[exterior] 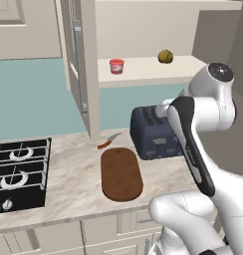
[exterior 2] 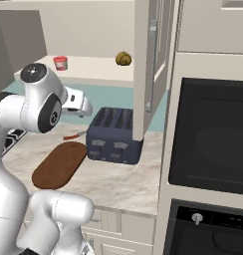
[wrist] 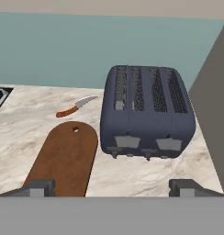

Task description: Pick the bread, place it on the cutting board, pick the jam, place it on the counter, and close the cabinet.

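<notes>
- 2 dark fingertips of the claw (wrist: 112,188) stand wide apart, holding nothing, above the beige marbled counter (wrist: 22,133).
- Nearest lies the dark brown oblong wooden cutting board (wrist: 65,158), bare, beside the navy toaster (wrist: 146,110).
- Farther up, the small round golden-brown bread roll (exterior: 165,56) sits on the pale cabinet shelf (exterior: 143,72); likely light and soft, best pinched gently across its middle.
- The squat red jam jar (exterior: 116,66) stands well apart; rigid, possibly slippery.
- The open cabinet door (exterior: 78,64) hides part of the shelf.
</notes>
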